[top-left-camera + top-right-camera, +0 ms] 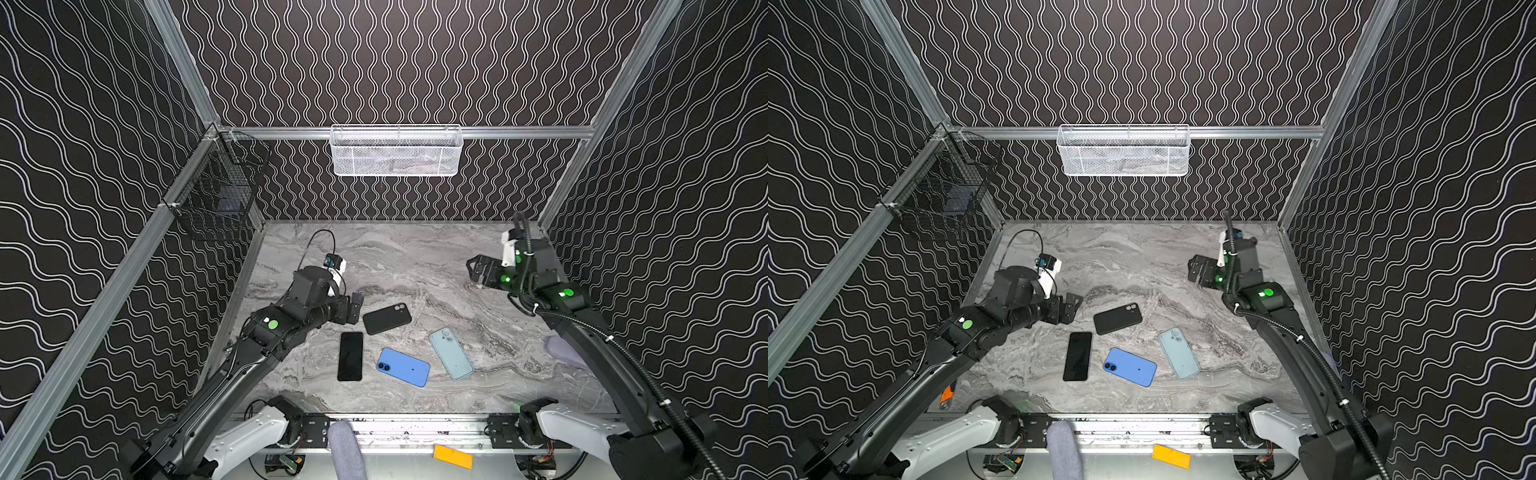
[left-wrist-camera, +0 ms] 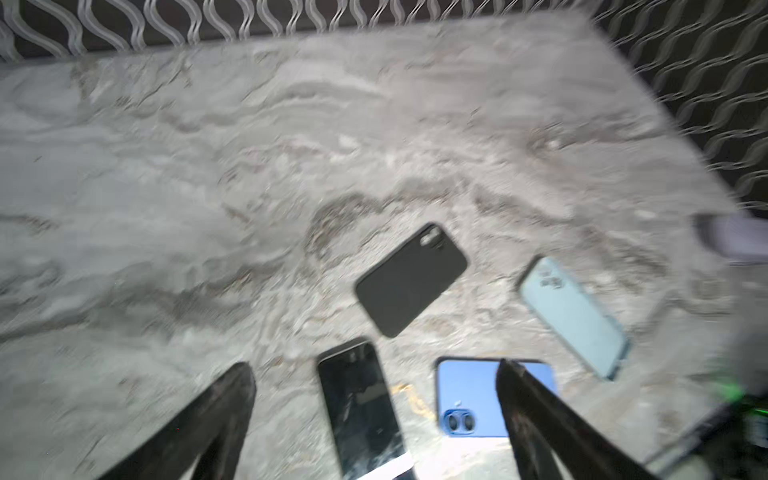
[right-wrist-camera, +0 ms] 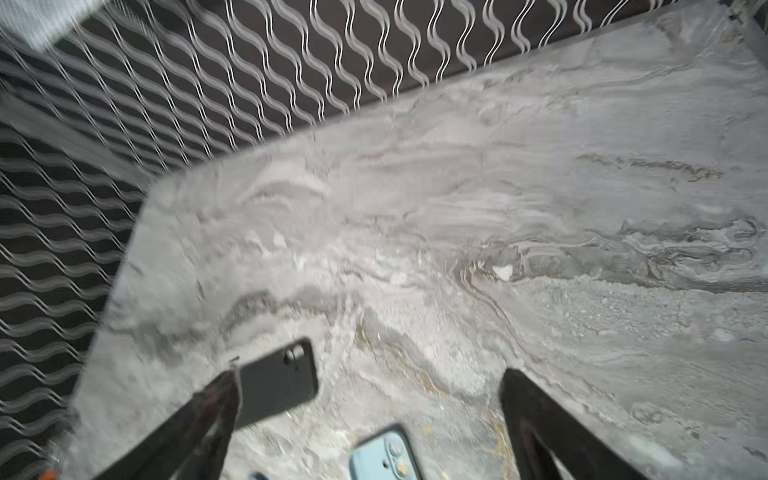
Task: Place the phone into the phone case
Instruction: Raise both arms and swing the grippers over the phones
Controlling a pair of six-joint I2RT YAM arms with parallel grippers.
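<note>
The left claw (image 1: 356, 306) and right claw (image 1: 475, 271) hung wide open and empty, the phone (image 1: 350, 356) lying screen-up on the worktop (image 1: 415, 266) near the black case (image 1: 387, 318), so grasping it seemed next.

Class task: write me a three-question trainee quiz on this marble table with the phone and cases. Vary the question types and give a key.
1. True or false: the left gripper holds the glossy black phone.
2. Which lies nearest the left gripper? A: matte black phone case. B: bright blue phone-shaped item. C: pale teal phone-shaped item.
3. Fill in: the right gripper is ___ and holds nothing.
Key: 1 false; 2 A; 3 open.
</note>
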